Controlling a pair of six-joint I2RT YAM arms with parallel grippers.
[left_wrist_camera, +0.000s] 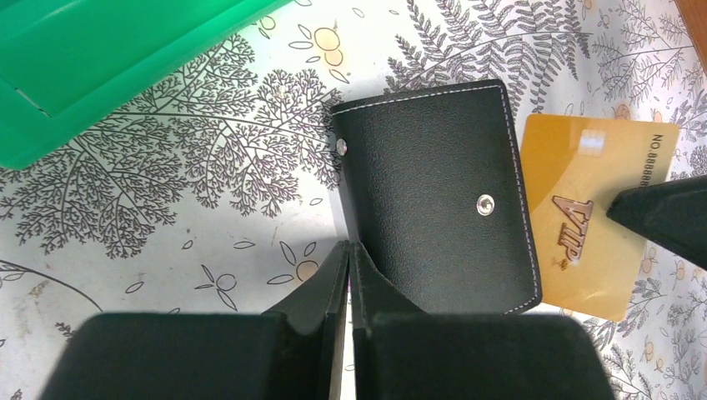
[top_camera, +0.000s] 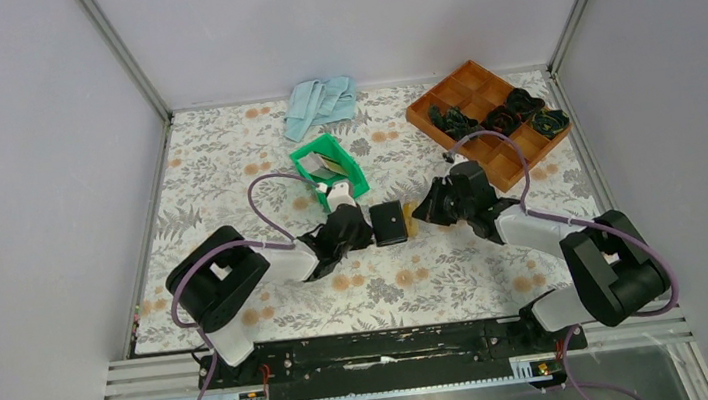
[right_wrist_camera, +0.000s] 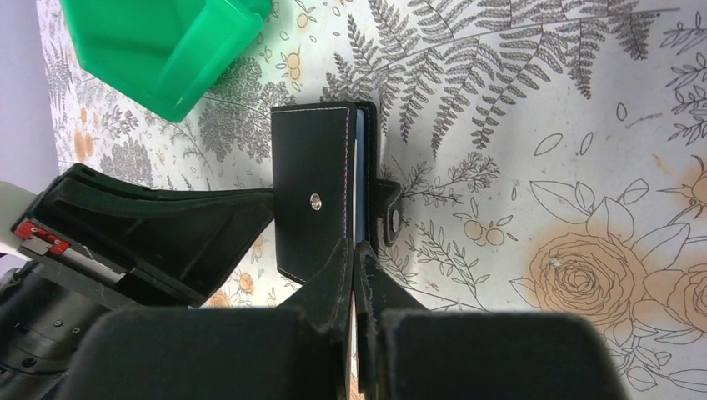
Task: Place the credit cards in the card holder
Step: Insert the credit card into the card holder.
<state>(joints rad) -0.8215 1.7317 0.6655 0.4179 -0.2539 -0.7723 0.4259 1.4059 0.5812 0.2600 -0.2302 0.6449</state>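
Feeding a gold card point(left_wrist_camera: 575, 192) into the black holder point(left_wrist_camera: 425, 192) at mid-frame of the top view, the right gripper point(right_wrist_camera: 354, 252) pinches the card's outer edge, jaws closed on it; the left gripper point(left_wrist_camera: 348, 252) has its jaws together at the holder's left edge, whether nipping it I cannot tell; the card looks light, stiff, slick, best held edgewise; the holder seems light, likely to slide unless braced.

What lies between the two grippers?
The black card holder lies between the left gripper and right gripper, a gold card at its edge toward the right gripper; top and left wrist views show it.
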